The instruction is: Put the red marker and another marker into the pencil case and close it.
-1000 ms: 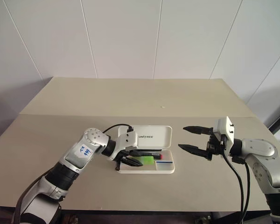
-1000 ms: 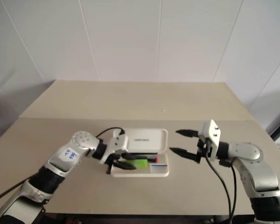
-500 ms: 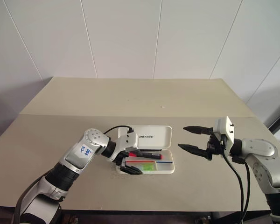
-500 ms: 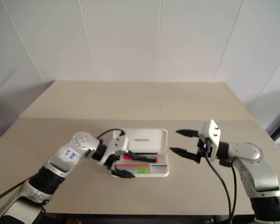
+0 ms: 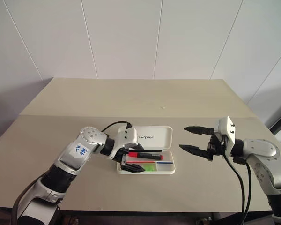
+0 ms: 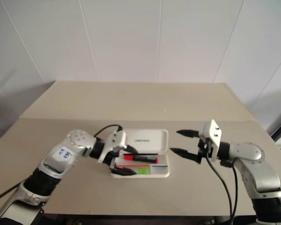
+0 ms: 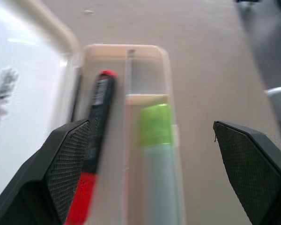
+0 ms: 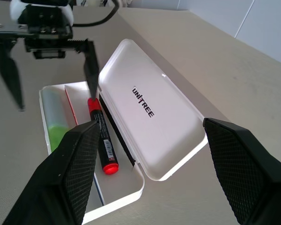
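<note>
The pencil case (image 5: 152,137) lies open on the table, its white lid tipped back behind the shallow tray (image 5: 170,169). The red marker (image 5: 145,154) lies in the tray's back lane, beside the hinge. The light green marker (image 5: 148,166) rests in the front lane, flat on the bottom. My left gripper (image 5: 138,161) hovers open at the tray's left end, with one finger on either side of the two markers and nothing held. My right gripper (image 5: 183,138) stands open in the air just right of the case, pointing at it.
The beige table (image 5: 131,98) stretches wide behind and to both sides of the case. A seam (image 5: 61,115) crosses it behind the case. White wall panels stand at the back.
My left gripper has opened and let go of the light green marker, which now lies in the tray. The right arm has kept still.
</note>
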Robot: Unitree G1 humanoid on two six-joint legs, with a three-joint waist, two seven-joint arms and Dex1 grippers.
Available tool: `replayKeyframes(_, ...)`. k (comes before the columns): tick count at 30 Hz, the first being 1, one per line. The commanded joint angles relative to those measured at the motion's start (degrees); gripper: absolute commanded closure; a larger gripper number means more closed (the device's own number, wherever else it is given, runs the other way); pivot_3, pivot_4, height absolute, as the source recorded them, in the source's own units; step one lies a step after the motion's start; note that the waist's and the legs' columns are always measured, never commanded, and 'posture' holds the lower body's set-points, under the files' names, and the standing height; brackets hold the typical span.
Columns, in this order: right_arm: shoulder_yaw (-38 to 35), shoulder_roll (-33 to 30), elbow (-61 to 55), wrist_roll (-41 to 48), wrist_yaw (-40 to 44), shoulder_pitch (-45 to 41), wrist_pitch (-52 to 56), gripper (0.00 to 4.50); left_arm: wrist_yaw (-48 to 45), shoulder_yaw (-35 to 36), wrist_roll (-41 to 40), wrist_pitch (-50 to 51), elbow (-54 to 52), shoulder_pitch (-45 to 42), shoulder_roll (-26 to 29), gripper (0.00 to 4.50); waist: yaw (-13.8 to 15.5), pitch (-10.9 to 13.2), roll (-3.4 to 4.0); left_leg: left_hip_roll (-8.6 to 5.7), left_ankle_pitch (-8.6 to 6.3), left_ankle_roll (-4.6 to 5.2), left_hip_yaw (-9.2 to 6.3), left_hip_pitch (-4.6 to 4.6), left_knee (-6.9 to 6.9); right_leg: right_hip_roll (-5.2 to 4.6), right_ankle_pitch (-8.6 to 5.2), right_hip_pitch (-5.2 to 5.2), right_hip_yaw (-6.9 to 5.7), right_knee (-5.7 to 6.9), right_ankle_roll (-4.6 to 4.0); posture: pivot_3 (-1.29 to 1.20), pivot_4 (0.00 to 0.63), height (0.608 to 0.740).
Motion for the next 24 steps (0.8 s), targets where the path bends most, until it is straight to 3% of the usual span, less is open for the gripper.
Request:
replayKeyframes(1,-1.3,-0.6,-0.9,0.6,0.0,-1.3,-0.6,0.0,1.1,-0.1,1.3,-1.2,0.6,0.8,0.1,0.03,0.0,0.0,0.0,0.0,0.0,0.0,0.0,0.0,0.0,0.0,0.0,0.0,0.0,0.0,0.0,0.0,0.15,0.74)
replayKeyframes(10,-1.0,-0.5,-0.4,0.5,0.5,-1.9,-0.8,0.0,2.0,-2.2,4.3,-3.4,0.7,3.3,1.1,0.03,0.0,0.0,0.0,0.0,0.0,0.0,0.0,-0.01,-0.02,0.0,0.0,-0.01,0.0,-0.01,0.0,0.0,0.15,0.74)
replayKeyframes(24,-0.6,-0.3,0.0,0.4,0.6,-2.5,-0.7,0.0,4.2,0.8,4.9,-2.0,0.7,2.4,2.2,0.03,0.0,0.0,0.0,0.0,0.02,0.02,0.0,0.04,0.02,0.0,0.0,0.01,0.01,0.09,0.0,0.0,0.15,0.74)
